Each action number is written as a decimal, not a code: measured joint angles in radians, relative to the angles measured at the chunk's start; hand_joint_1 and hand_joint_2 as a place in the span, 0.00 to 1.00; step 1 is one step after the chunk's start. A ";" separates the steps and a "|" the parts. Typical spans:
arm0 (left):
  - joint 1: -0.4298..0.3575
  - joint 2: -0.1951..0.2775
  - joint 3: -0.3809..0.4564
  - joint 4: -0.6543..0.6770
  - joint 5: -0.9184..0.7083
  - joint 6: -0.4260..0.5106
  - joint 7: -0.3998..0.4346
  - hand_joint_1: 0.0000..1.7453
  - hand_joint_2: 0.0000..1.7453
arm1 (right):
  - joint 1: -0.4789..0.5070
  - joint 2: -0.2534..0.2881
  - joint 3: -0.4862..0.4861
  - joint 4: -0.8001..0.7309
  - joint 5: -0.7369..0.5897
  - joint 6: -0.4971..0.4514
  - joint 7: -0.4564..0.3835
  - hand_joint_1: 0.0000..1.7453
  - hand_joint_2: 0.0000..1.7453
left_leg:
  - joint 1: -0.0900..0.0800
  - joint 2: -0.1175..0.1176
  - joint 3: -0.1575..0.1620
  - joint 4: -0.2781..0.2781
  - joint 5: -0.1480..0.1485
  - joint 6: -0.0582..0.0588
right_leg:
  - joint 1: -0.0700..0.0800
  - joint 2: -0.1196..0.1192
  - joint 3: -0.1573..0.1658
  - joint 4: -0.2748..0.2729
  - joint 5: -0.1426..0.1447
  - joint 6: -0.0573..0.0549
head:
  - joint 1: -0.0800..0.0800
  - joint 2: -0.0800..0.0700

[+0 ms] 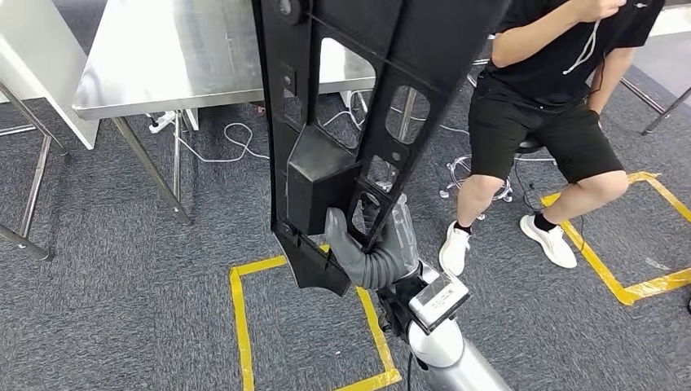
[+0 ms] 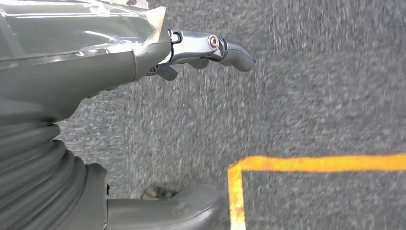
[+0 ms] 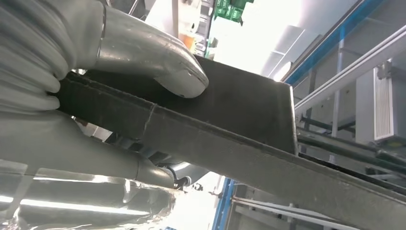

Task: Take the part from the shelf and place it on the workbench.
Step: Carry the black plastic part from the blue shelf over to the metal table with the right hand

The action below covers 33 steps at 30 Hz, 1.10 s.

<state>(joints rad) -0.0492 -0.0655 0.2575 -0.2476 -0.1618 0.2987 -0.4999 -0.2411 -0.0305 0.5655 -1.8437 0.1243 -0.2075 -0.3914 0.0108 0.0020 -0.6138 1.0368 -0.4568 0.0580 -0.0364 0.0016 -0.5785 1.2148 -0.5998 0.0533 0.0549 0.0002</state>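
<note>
Here the right hand (image 1: 368,244) grips the black part (image 1: 358,122) at its lower end, upright, near the workbench (image 1: 163,73), ready for placing; the left hand (image 2: 143,62) hangs open, holding nothing.

Part (image 1: 358,98) cut off at top edge; right hand (image 1: 376,244) fingers behind it.

No text, label, brand, number or sign can be read.

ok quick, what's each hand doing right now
Left hand: open, holding nothing, above grey carpet.
Right hand: gripping the large black plastic panel part.
</note>
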 joint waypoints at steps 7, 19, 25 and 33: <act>0.002 -0.006 -0.002 0.002 -0.013 -0.015 -0.004 0.00 1.00 | 0.007 -0.020 -0.001 0.000 0.000 -0.012 0.001 1.00 1.00 | -0.038 -0.016 0.082 -0.004 -0.066 0.019 | 0.056 0.001 -0.059 -0.148 0.118 -0.035 | -0.006 0.000; 0.000 -0.002 -0.003 0.002 -0.018 -0.017 -0.008 0.00 1.00 | 0.010 -0.027 -0.002 -0.019 0.002 -0.029 0.006 1.00 1.00 | 0.012 -0.009 -0.068 0.258 -0.162 -0.069 | 0.014 0.010 0.100 -0.291 0.132 -0.092 | -0.010 0.000; 0.005 0.005 -0.003 0.006 -0.016 -0.020 -0.006 0.00 1.00 | 0.019 -0.032 -0.002 -0.017 0.002 -0.031 0.006 1.00 1.00 | 0.054 0.011 -0.017 -0.028 0.013 -0.103 | 0.001 0.015 0.150 -0.270 0.062 -0.025 | -0.015 0.000; 0.009 0.011 0.003 0.006 -0.003 -0.026 -0.014 0.00 1.00 | 0.017 -0.038 0.001 -0.016 0.002 -0.033 0.008 1.00 1.00 | 0.041 0.004 0.044 -0.034 0.002 -0.038 | 0.003 0.006 -0.028 0.033 -0.041 -0.012 | -0.003 0.000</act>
<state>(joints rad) -0.0400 -0.0542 0.2609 -0.2416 -0.1652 0.2725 -0.5137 -0.2246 -0.0682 0.5669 -1.8595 0.1267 -0.2407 -0.3839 0.0518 0.0063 -0.5696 1.0026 -0.4546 0.0200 -0.0337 0.0080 -0.6062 1.2475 -0.6409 0.0413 0.0515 0.0000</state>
